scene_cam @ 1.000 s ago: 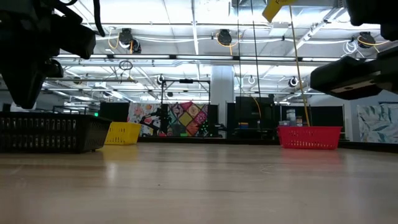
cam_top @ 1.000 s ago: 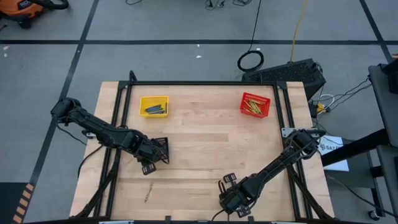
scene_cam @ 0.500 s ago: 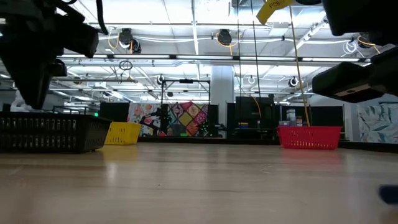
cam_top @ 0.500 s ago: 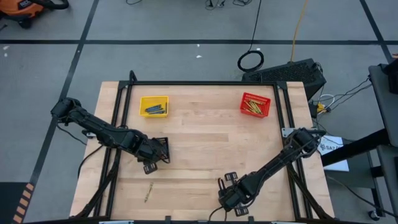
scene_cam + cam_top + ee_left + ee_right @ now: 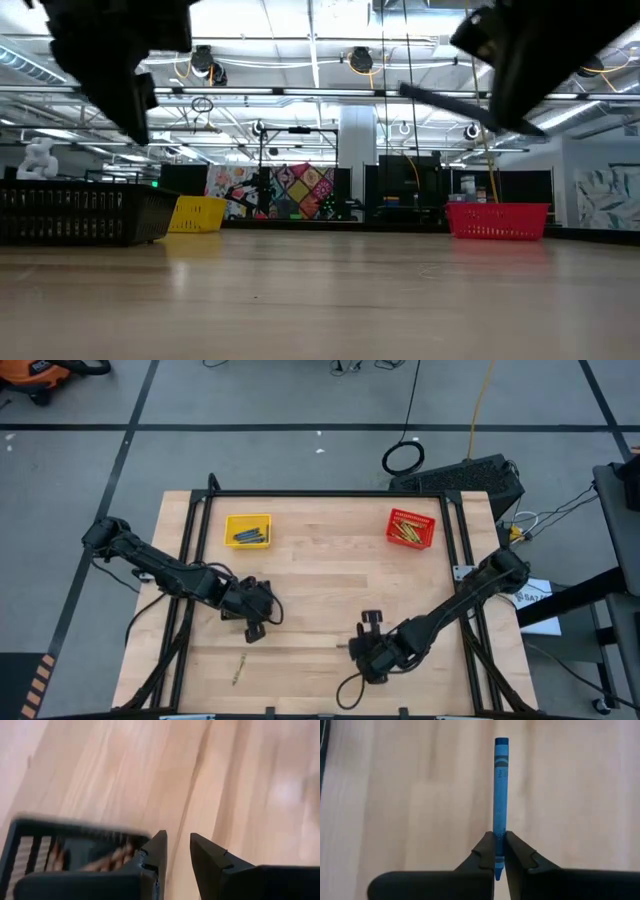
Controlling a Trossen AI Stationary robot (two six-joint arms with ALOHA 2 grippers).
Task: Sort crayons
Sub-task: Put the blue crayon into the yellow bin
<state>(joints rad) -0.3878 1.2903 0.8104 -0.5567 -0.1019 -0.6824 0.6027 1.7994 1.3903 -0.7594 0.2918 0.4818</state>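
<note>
Currently the right gripper [image 5: 499, 851] pinches a blue crayon [image 5: 500, 790] near its lower end, above the table's near edge. Judged light, rigid, waxy and brittle; grip mid-shaft, gently. The left gripper [image 5: 178, 851] stands slightly parted, empty.

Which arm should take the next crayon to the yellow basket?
Left, after a handover. The right pincer is shut on a blue crayon, and the yellow basket already holds the bluish ones. The left pincer holds no crayon.

Overhead camera looks straight down; low camera level across the table [image 5: 320, 570]; wrist cameras close above it.
</note>
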